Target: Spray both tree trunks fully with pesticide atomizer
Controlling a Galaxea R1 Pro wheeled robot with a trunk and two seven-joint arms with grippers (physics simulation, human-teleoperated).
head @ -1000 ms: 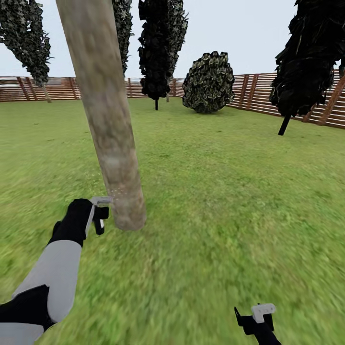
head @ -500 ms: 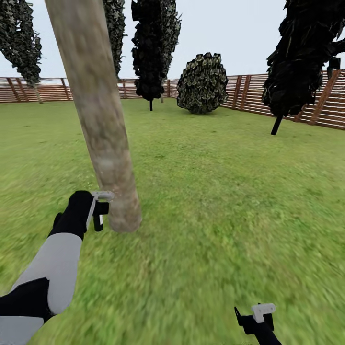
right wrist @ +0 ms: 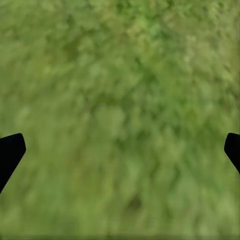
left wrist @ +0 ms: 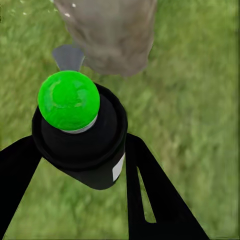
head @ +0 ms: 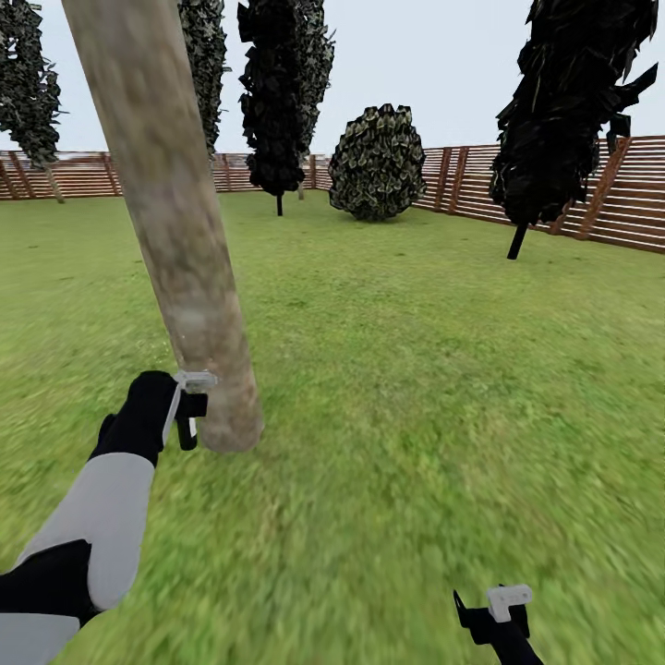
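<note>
My left gripper is shut on the pesticide atomizer, a small black bottle whose round top shows bright green in the left wrist view. The bottle points at the base of a tree trunk, a short gap away. In the head view the left gripper sits low, right beside the foot of this thick pale grey-brown trunk, which leans up and out of the picture. My right gripper hangs low over the grass, open, with nothing between its fingers.
Green lawn spreads all around. Dark narrow trees and a round bush stand far off by the brown slat fence; another dark tree stands at the right.
The whole head view has shifted, so the scene slides left in the picture: the camera moved. My left gripper stays beside the trunk's foot with the bottle. The right gripper has not moved.
</note>
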